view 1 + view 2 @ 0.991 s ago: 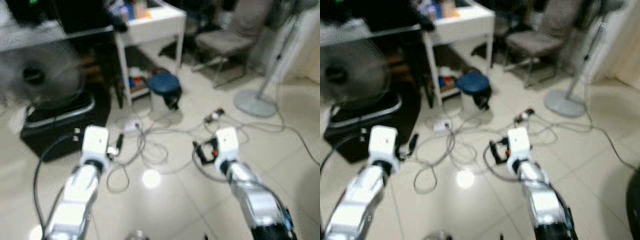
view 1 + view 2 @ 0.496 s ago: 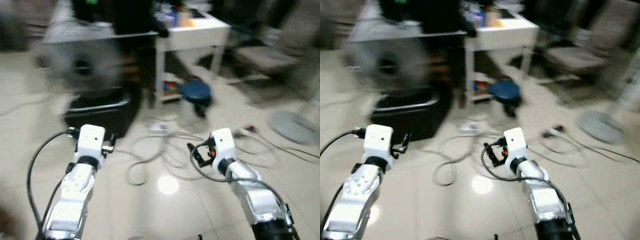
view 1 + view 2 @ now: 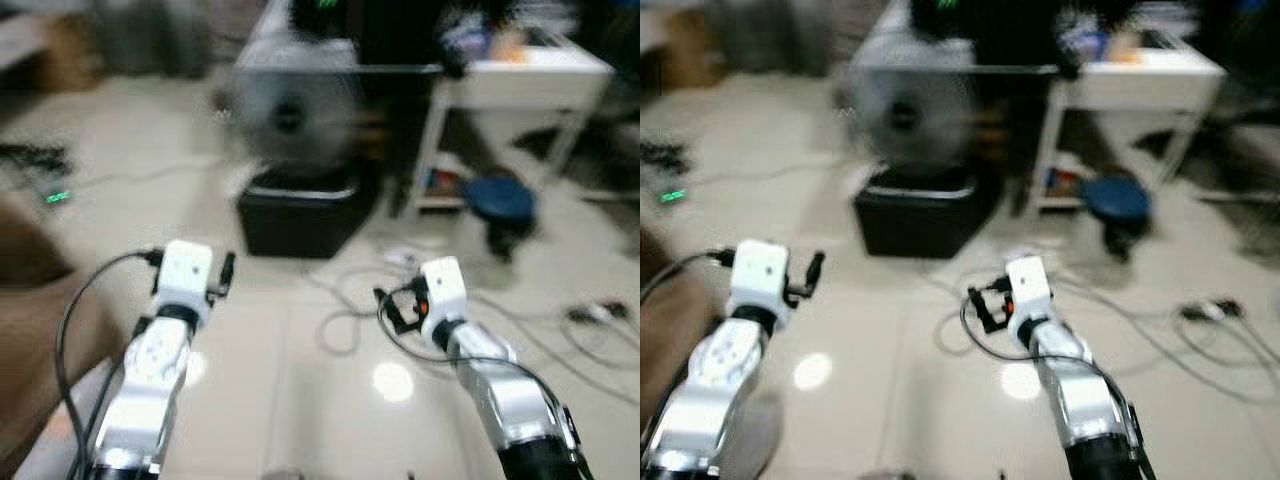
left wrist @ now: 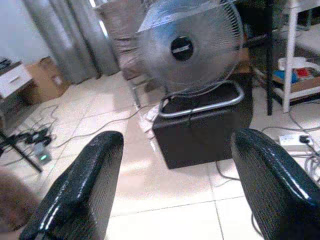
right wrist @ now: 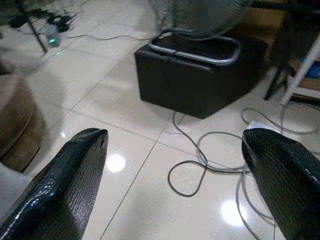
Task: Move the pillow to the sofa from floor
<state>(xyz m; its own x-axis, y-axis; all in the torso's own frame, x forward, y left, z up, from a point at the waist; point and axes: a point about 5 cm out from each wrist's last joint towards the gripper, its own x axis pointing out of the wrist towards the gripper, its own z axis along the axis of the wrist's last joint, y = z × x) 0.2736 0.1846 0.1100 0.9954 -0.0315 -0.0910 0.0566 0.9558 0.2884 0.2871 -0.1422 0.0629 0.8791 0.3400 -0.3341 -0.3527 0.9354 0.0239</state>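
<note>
1. Camera has panned toward robot's left since a second ago: fan point(image 3: 290, 115) on its black box point(image 3: 300, 212) was at 10 o'clock, now at 12; white worktop point(image 3: 520, 75) slid to 1–2 o'clock. Whole view shifted, so things didn't move.
2. Left gripper point(image 4: 175, 185) and right gripper point(image 5: 175, 185): fingers spread wide, holding nothing, raised over the cable-strewn floor point(image 3: 300, 350).
3. Pillow: can't place it. Brown blurred mass point(image 3: 40, 330) at 8–9 o'clock, can't tell what.
4. Progress: search phase; locate, grasp, carry, place all left.
</note>
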